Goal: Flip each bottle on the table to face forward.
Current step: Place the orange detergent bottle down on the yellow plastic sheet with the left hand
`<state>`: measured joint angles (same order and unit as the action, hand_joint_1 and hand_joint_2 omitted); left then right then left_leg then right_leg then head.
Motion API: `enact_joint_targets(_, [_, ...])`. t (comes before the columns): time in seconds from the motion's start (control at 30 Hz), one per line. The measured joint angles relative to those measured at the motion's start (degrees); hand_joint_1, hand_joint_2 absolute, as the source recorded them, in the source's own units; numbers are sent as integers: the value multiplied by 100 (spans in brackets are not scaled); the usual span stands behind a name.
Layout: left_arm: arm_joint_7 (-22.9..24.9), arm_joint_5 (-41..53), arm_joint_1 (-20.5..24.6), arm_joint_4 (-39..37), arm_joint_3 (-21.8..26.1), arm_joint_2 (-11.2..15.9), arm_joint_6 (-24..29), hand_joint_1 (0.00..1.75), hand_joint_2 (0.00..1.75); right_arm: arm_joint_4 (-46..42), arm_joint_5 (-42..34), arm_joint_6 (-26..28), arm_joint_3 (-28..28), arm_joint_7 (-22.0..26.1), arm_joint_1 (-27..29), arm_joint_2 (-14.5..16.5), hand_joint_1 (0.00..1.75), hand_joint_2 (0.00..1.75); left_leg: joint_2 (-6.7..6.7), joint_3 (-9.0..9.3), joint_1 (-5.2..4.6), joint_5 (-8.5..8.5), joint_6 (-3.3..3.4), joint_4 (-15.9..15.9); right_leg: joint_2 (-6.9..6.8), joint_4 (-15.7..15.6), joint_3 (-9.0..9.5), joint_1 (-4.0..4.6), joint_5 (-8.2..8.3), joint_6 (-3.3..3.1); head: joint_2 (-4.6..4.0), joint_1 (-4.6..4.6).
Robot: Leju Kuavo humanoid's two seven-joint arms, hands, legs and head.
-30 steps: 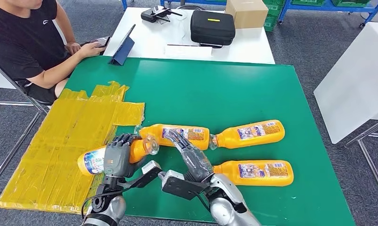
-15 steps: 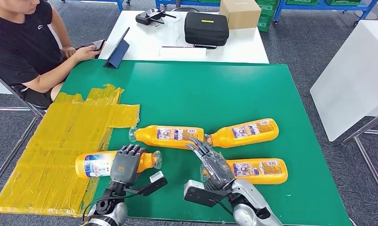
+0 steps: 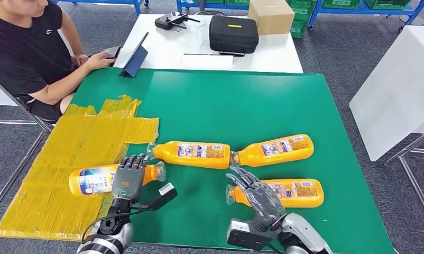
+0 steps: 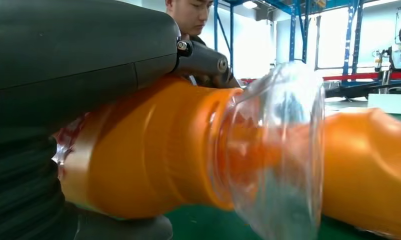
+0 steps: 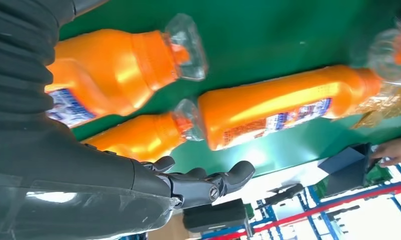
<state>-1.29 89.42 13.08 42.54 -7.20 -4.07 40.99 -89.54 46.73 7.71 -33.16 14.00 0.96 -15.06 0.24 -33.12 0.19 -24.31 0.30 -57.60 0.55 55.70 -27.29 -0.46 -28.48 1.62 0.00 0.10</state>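
1. Bottles, four of them, lie flat mid-frame on the green table (image 3: pixel 284 100), labels too small to read.
2. My left hand (image 3: pixel 128 179) is open at the lower-left bottle's shoulder, I'd say letting it go.
3. My right hand (image 3: pixel 260 197), fingers spread and holding nothing, hovers over the lower-right bottle (image 3: pixel 294 191), likely next.

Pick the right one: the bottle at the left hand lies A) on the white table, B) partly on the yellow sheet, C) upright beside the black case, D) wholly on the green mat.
B: the left hand is letting go of the bottle, which lies flat with its base end over the yellow sheet.
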Motion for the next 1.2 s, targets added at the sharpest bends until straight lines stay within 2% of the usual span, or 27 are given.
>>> enact_joint_targets(0.17, [-39, -94, -32, 52, 68, 179, -5, 0, 175, -564, 30, 99, 386, -215, 584, -612, 0, 175, -16, -6, -13, -3, 4, 0, -16, -1, 18, -13, -2, 3, 0, 1])
enact_joint_targets(0.27, [-287, -276, -146, 223, 170, 291, -137, 0, 175, -933, 23, 173, 695, -423, 998, -998, 0, 175, -16, -8, -15, -4, 5, 0, -16, -1, 38, -15, -3, 5, 0, 0])
enact_joint_targets(0.43, [-1000, -980, -383, 717, 268, 442, -851, 0, 175, -1307, 45, 171, 1135, -537, 1452, -1385, 0, 175, -17, 8, -15, -14, 13, 1, -16, -1, 38, -15, -15, 13, 0, -2])
enact_joint_targets(0.67, [-2000, -2417, -995, 1410, 374, 590, -1235, 0, 175, -1657, -74, 169, 1656, -674, 1907, -1796, 0, 175, -22, 23, -26, -28, 9, -1, -19, -1, 27, -27, -36, 17, 0, -1])
enact_joint_targets(0.77, [-2934, -3837, -1431, 1970, 461, 576, -1836, 0, 175, -1844, -163, 136, 1959, -792, 2179, -1976, 0, 175, -21, 7, -39, -31, 12, -4, -18, -1, 9, -39, -37, 19, 0, -2])
enact_joint_targets(0.83, [-3463, -4803, -1802, 2536, 534, 517, -2447, 0, 175, -1949, -213, 49, 2220, -839, 2372, -2067, 0, 175, -19, -17, -42, -32, 14, -6, -18, -1, -18, -45, -38, 20, 0, -3])
enact_joint_targets(0.87, [-3576, -5078, -1972, 2814, 563, 480, -2686, 0, 175, -1985, -227, 1, 2347, -843, 2442, -2093, 0, 175, -19, -30, -42, -31, 14, -7, -19, -1, -33, -47, -38, 20, 0, -3])
enact_joint_targets(0.97, [-3628, -5316, -2337, 3423, 629, 380, -2969, 0, 175, -2056, -243, -63, 2616, -835, 2555, -2123, 0, 175, -21, -55, -43, -31, 14, -8, -22, -2, -58, -51, -38, 21, 0, -2])
enact_joint_targets(1.07, [-3712, -5489, -2520, 3744, 670, 315, -3117, 0, 175, -2088, -206, -114, 2739, -834, 2599, -2124, 0, 175, -21, -60, -47, -31, 15, -8, -21, -2, -63, -51, -37, 22, 0, -3])
enact_joint_targets(1.2, [-3855, -6149, -2725, 4259, 678, 244, -3705, 0, 175, -2012, -34, -316, 2786, -788, 2487, -2054, 0, 175, -20, -60, -48, -32, 15, -8, -21, -2, -63, -50, -37, 22, 0, -4])
